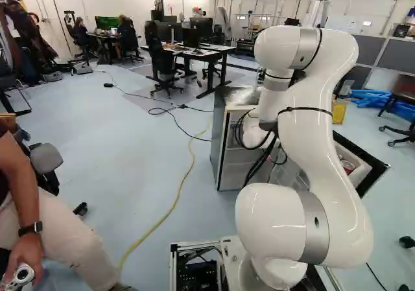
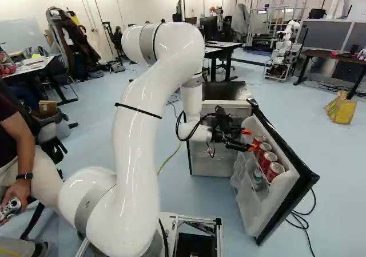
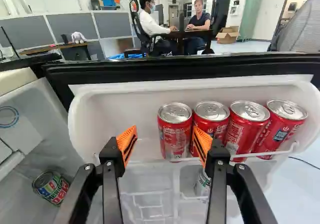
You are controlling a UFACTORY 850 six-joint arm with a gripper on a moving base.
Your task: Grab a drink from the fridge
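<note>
We have the gripper [image 2: 250, 139] reaching in over the inner side of the open fridge door [image 2: 287, 211], with the fridge body [image 2: 213, 161] beside it. Seen from the wrist, our two fingers stand well apart, their orange pads [image 3: 128, 143] facing one another across a bare gap, and we have hold of nothing. Four red cans [image 3: 247, 126] stand upright in a row in the white door shelf [image 3: 110, 107] ahead of us. The nearest can [image 3: 175, 131] to the middle of our grasp sits ahead of the gap, nearer one finger than the other. The second can [image 3: 215, 115] is ahead of that same finger, which partly covers it, and the other two run on past that finger's outer side. Below the gripper, close by that finger and partly hidden, another drink container [image 3: 201, 185] stands in the lower part of the door. Out beyond the opposite finger, low inside the fridge, we see a darker, multicoloured can [image 3: 51, 188], tilted in our view. We cannot tell whether either finger touches the shelf.
</note>
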